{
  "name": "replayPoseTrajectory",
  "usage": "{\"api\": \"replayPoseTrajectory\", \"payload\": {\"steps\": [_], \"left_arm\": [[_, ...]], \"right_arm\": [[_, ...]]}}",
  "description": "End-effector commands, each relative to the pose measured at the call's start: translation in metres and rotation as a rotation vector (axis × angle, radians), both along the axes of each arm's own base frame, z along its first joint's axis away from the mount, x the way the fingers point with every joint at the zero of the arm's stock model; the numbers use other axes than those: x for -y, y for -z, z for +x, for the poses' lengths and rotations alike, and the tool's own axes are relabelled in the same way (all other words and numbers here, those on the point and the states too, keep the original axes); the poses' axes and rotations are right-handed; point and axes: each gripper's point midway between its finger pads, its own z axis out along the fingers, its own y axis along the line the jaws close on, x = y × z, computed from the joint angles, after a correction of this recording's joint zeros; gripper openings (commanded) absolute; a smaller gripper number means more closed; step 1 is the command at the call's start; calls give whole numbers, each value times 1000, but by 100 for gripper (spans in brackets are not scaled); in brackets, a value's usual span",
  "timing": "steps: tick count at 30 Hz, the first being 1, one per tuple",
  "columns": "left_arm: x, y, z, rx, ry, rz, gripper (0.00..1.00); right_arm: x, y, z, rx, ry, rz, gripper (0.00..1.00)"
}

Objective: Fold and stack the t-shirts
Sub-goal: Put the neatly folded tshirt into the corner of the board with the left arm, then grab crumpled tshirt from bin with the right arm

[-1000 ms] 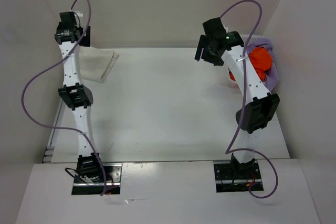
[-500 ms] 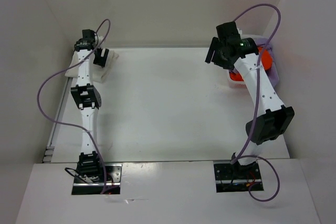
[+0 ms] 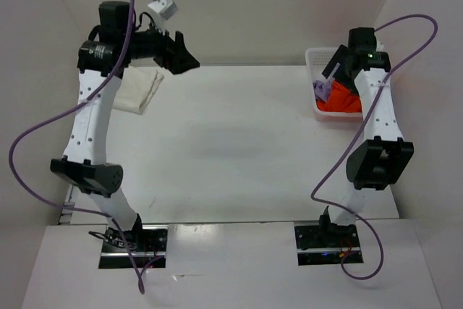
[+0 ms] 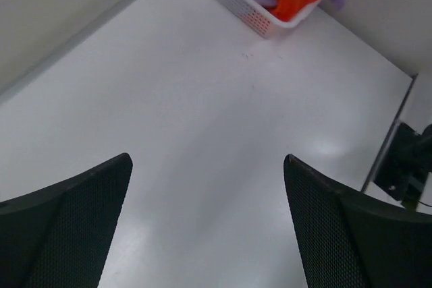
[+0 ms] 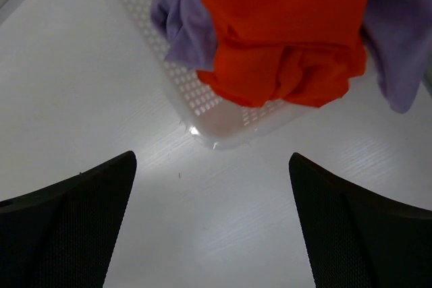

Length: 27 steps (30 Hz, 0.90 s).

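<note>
**Occlusions.** In the overhead view, the right arm [image 3: 380, 113] covers much of the white perforated plastic basket [image 3: 316, 57] at the far right corner of the white tabletop [image 3: 231, 142], so we see only part of its contents. The left arm [image 3: 90, 121] crosses the left edge of the cream-white cloth t-shirt [image 3: 141, 88], which lies as a compact, roughly rectangular shape at the far left of the tabletop. Both wrist views cut the basket off at the top edge.

**Garments in the basket.** The bright orange cloth t-shirt [image 5: 283, 32] sits bunched inside. The lavender purple cloth t-shirt [image 5: 182, 25] shows on both sides of it, and on the right it spills over the rim.

**End effectors.** The left end effector [image 4: 206, 160] hangs above the far left of the tabletop. Its black fingers [image 4: 81, 220] are set wide apart, with only bare surface between them. The right end effector [image 5: 212, 156] is poised at the basket, its own fingers spread and gripping nothing.

**Markings.** We cannot resolve any lettering on the arm housings.
</note>
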Motion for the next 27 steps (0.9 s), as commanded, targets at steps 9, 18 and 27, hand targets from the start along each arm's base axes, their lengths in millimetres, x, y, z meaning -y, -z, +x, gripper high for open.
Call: {"api": "replayPoseTrajectory", "payload": {"steps": [9, 18, 27], "left_arm": [[18, 228, -47, -251, -142, 448, 99], [19, 227, -55, -204, -136, 507, 99], [24, 225, -54, -209, -120, 495, 99]], "right_arm": [[103, 33, 53, -67, 193, -109, 100], [103, 69, 39, -154, 175, -27, 98], [92, 75, 19, -162, 132, 12, 8]]}}
